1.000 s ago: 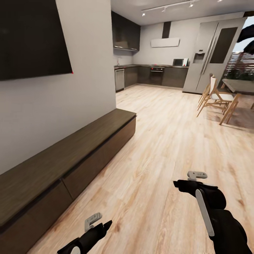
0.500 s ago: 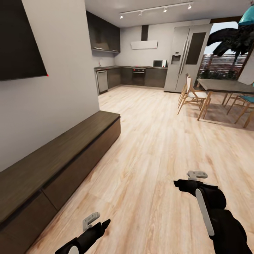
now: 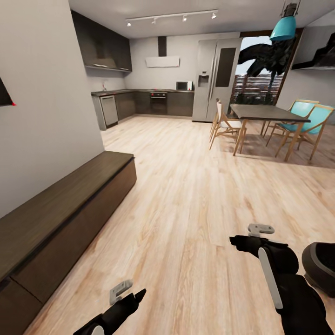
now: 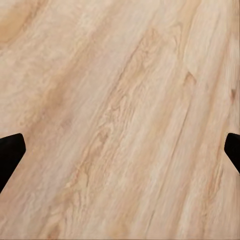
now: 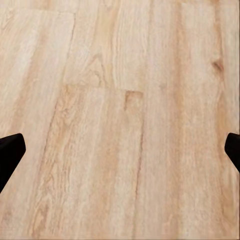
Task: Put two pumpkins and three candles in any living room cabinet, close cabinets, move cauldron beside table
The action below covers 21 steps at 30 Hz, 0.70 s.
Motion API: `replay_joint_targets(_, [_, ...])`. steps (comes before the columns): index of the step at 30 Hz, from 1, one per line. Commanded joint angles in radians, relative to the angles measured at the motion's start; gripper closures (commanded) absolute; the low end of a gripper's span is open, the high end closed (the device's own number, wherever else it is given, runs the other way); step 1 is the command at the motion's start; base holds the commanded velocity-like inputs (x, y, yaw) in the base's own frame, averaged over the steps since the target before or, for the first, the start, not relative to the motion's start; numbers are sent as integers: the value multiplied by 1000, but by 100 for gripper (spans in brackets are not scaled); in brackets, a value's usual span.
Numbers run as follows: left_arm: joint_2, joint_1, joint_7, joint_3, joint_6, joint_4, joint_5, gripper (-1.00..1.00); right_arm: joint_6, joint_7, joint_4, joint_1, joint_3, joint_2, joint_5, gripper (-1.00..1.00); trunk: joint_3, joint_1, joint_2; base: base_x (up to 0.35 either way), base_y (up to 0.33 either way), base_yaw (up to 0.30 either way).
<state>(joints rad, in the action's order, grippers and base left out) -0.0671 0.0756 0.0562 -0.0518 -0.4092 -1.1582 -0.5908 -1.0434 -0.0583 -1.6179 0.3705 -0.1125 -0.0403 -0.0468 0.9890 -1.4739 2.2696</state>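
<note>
**Both grippers spread over bare floor, cabinet along my left**

I stand on the pale wood floor (image 3: 195, 195) of an open room, with both arms held low in front of me. My left gripper (image 3: 139, 294) points forward just above the boards; in its wrist view the two dark fingertips (image 4: 11, 155) sit at opposite edges with only floor planks between them, so my jaws there are spread wide and hold nothing. My right gripper (image 3: 232, 242) hangs the same way, its fingertips (image 5: 10, 152) far apart over bare planks, released and empty.

The cabinet (image 3: 60, 209), a long low dark-brown unit with a flat top, runs along the grey wall (image 3: 51, 116) on my left. Its drawer fronts sit flush and shut, and its top is bare. A corner of a dark wall screen (image 3: 4, 95) shows above it.

At my far right, just beside my right forearm, a dark rounded object (image 3: 321, 265) is cut off by the picture's edge; I cannot tell what it is.

Farther off, a dark dining table (image 3: 267, 113) stands with wooden chairs (image 3: 222, 125) and teal chairs (image 3: 309, 121), under a teal pendant lamp (image 3: 284, 28). Beyond it are the grey kitchen units (image 3: 153, 102) and a tall fridge (image 3: 216, 79).
</note>
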Motion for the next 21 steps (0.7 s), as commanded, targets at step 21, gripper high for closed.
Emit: replay_joint_targets(21, [0, 0, -11, 0, -1, 3, -3, -100, -4, -88, 0, 0, -4, -21, -12, -100, -12, 0, 0, 181, -287, -215])
